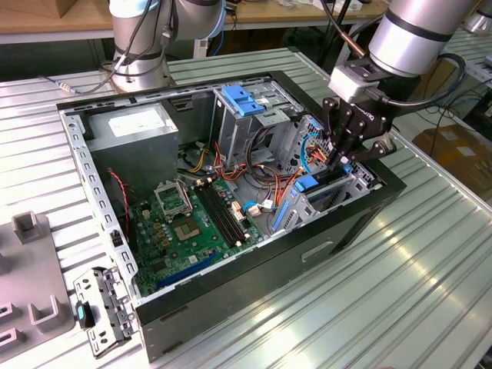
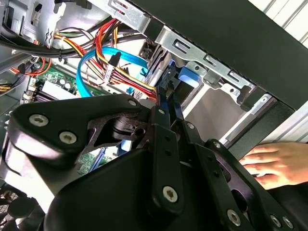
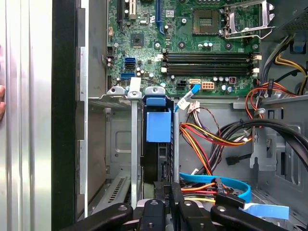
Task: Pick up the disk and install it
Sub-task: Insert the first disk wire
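Open computer case (image 1: pixel 254 261) lies on the ribbed desk (image 1: pixel 430 292): motherboard (image 1: pixel 192 223) on its floor, grey power supply (image 1: pixel 134 131) in the far corner, drive cage (image 1: pixel 338 184) at the exterior view's right end of the case. The disk (image 3: pixel 158 144) stands on edge inside that cage, blue rail up. Arm reaches down over the cage; end effector (image 1: pixel 344 160) appears pressed together on the disk's edge, contact partly hidden. Second wrist view adds a person's hand (image 2: pixel 269 166) outside the case wall.
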`<action>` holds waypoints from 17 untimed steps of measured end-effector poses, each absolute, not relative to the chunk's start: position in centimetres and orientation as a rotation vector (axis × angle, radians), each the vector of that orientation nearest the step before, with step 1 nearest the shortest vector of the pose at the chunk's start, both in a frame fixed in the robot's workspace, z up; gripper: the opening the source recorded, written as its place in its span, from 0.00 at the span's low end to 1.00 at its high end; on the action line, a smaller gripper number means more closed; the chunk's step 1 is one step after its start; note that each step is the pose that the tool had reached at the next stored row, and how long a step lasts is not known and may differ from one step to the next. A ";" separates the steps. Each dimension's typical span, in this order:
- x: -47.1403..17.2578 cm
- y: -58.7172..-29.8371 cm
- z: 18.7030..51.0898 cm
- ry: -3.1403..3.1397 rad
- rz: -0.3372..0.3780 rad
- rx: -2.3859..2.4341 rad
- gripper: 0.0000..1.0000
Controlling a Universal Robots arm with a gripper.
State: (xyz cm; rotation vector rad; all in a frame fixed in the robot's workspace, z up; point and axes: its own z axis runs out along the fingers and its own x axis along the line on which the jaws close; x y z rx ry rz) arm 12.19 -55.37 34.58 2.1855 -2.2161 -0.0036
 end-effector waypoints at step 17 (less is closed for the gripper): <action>12.2 -55.4 34.7 -2.216 -0.005 2.185 0.25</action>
